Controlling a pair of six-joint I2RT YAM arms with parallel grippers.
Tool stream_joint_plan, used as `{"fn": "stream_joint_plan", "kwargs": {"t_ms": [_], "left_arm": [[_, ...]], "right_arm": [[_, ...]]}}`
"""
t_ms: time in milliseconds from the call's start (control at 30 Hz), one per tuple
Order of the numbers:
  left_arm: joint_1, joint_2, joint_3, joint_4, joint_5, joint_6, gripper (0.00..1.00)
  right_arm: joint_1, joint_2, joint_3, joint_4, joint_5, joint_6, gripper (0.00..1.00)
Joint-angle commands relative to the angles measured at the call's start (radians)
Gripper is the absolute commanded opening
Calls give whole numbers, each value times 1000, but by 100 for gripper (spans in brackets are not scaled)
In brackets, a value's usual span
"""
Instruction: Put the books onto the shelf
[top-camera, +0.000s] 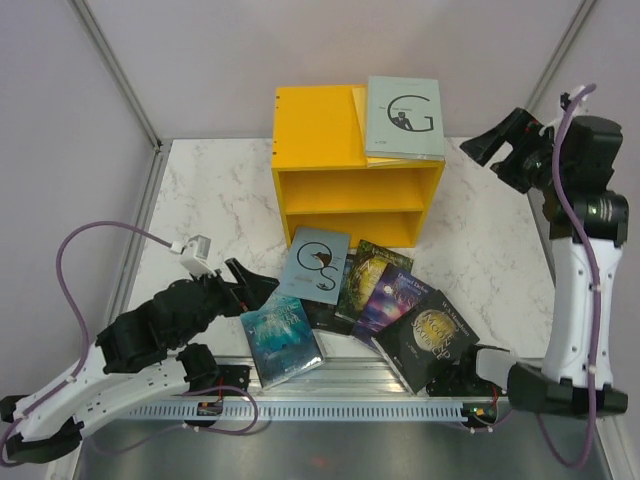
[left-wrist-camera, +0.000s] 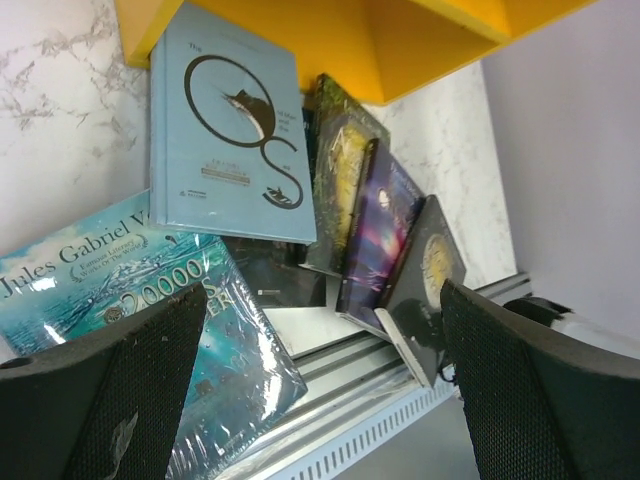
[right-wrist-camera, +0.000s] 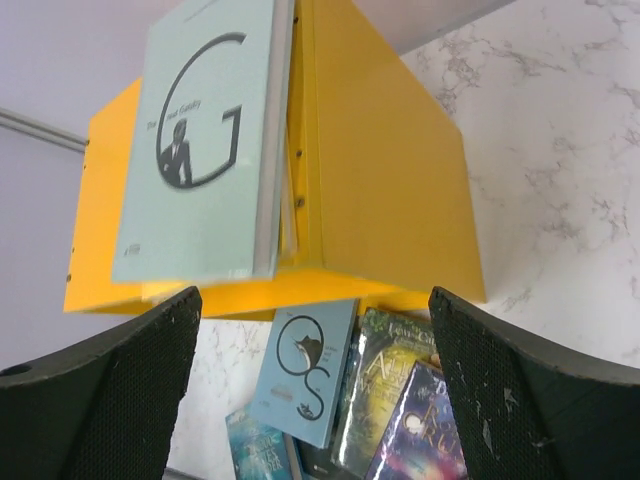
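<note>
I see yellow shelf (top-camera: 355, 165) at far centre of marble table (top-camera: 210, 200). Grey "G" book (top-camera: 403, 118) lies flat on its top, right side. Overlapping on table near shelf front: pale blue book (top-camera: 318, 263), ocean book (top-camera: 283, 340), green fantasy book (top-camera: 372, 272), galaxy book (top-camera: 393, 300), dark gold-lettered book (top-camera: 428, 335). Left gripper (top-camera: 258, 285) raised, just left of pale blue book. Right gripper (top-camera: 480, 155) raised, right of shelf, apart.

Black paperback (left-wrist-camera: 285, 280): mostly under the pale blue paperback (left-wrist-camera: 225, 130).
Blue ocean-cover paperback (left-wrist-camera: 130, 290): cut off at the left wrist view's edge.
Grey "G" paperback (top-camera: 404, 118): small print unreadable.
</note>
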Motion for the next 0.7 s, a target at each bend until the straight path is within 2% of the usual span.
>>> {"fn": "stream_joint_plan", "kwargs": {"t_ms": [0,33,100,133,200,233,300,333,367,433,667], "left_arm": [[-2,62,-59,117,12,42,100],[2,108,-67,186,28,100,100],[18,194,-50,191,43,126,100],[60,232,-43,217,63,141,100],[145,337,-52,263,216,168,100],[277,374,-65,333,384,186,100],[430,391,-136,415,544,188,100],[558,398,-157,444,604,189,100],[606,426,-185,496,684,194,100],[686,467,-196,533,742,209,99],[723,676,-253,780,873,205,97]], "right_arm": [[-3,-190,-117,-8,88,-16,97],[-3,-224,-227,1,71,-8,97],[-1,-318,-334,32,45,4,97],[-1,-347,-427,40,42,7,97],[-3,-421,-498,54,27,10,97],[-1,-456,-553,63,18,17,96],[-1,-481,-602,66,-5,21,96],[2,-490,-613,66,-16,21,96],[7,-510,-624,64,-15,24,96],[16,-531,-655,67,-19,32,96],[19,-560,-744,112,-56,41,95]]}}
